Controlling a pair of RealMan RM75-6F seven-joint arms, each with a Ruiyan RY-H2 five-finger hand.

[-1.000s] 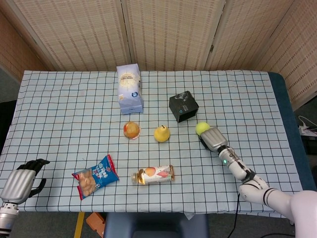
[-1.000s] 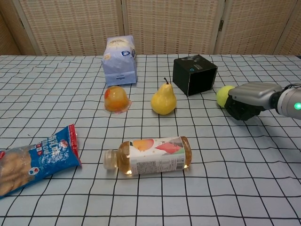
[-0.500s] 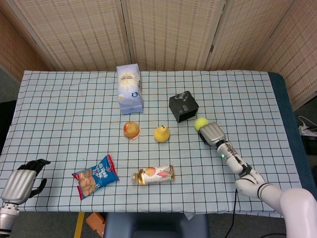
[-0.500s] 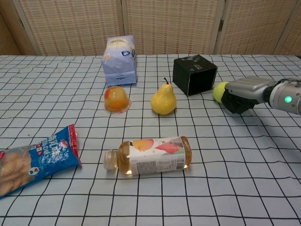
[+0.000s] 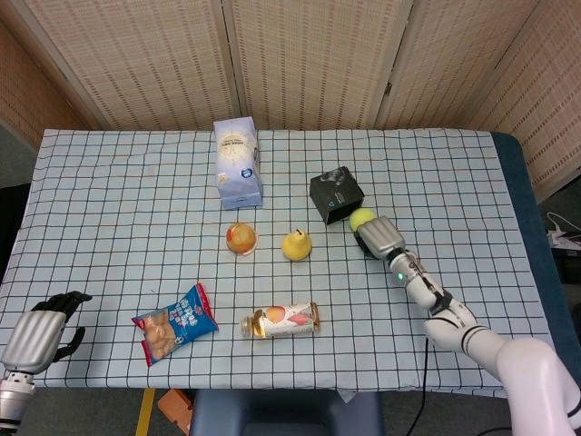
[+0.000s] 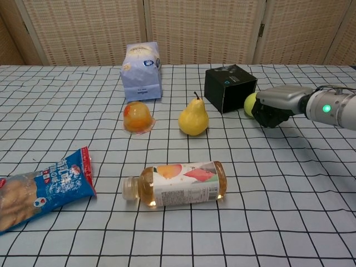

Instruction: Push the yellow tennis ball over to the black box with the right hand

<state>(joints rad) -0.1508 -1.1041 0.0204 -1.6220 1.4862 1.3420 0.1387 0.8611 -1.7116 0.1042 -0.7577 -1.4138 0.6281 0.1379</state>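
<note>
The yellow tennis ball [image 5: 361, 218] [image 6: 250, 104] lies on the checked cloth, right beside the near right corner of the black box [image 5: 336, 194] [image 6: 229, 87]. My right hand [image 5: 379, 238] [image 6: 276, 105] presses against the ball's right side with its fingers curled in; it holds nothing. The right part of the ball is hidden behind the hand in the chest view. My left hand [image 5: 41, 329] hangs off the table's front left corner with fingers curled, far from everything.
A yellow pear [image 5: 296, 244] and a jelly cup [image 5: 241, 238] stand left of the box. A white-blue bag [image 5: 238, 163] stands further back. A juice bottle [image 5: 280, 320] and a snack packet [image 5: 174, 322] lie near the front edge.
My right hand has slid left and away across the cloth, rolling the tennis ball from right of the box up to the box's corner. The left hand has not moved.
</note>
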